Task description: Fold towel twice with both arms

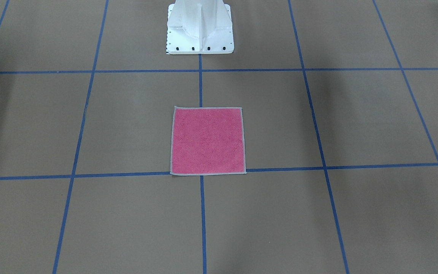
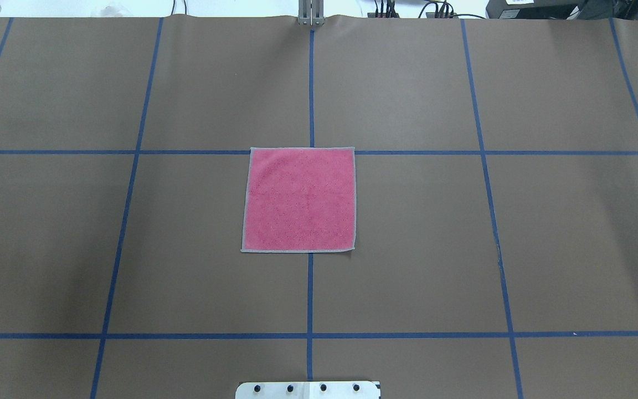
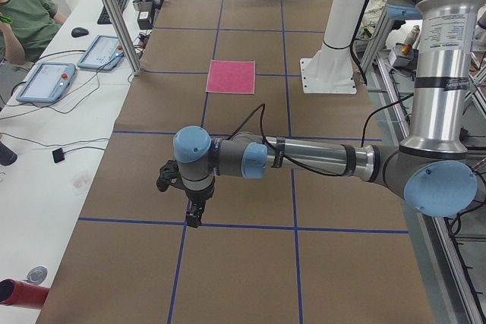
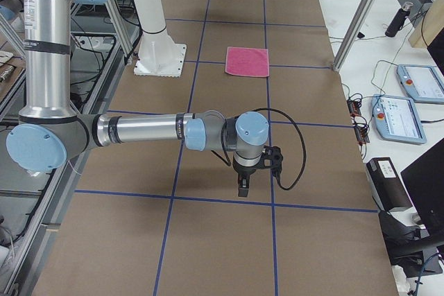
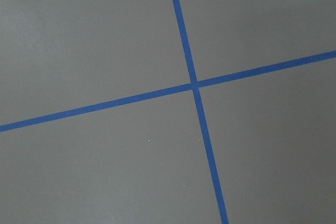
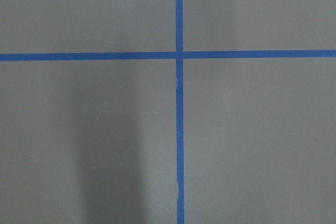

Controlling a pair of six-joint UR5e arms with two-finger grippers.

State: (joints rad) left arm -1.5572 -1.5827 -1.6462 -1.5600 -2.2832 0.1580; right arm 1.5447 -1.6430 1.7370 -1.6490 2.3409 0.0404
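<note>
Plainly, in the front-facing view the towel (image 1: 207,140) is seen lying flat and unfolded on the table (image 1: 318,213), pink face up, with its light grey stitched edge showing all round. It is set astride the middle blue tape line (image 1: 202,220), and the edge farthest from the white pedestal (image 1: 200,30) rests along a crossing line. No arm or gripper is caught here. From overhead the same smooth square is shown, without wrinkle or turned corner, and again no gripper is seen. In the left side view the left arm (image 3: 304,158) is stretched low over the table's end, and the left gripper (image 3: 195,214) is pointed down near a tape crossing, well apart from the towel. Whether its fingers are spread or closed cannot be told from here. In the right side view the right arm (image 4: 139,129) is posed alike at the opposite end, with the right gripper (image 4: 243,186) likewise well apart from the cloth and its finger state not to be judged. In both wrist views only brown cover and a tape crossing are shown, with neither fingers nor towel. The cloth is judged light, soft and limp, not fragile, with a pile that should be held well by the pads, though the whole piece may be dragged across the smooth cover. It would best be taken at the two corners of one edge, one per gripper, nipped close against the table and lifted together so that the edge is kept taut.
</note>
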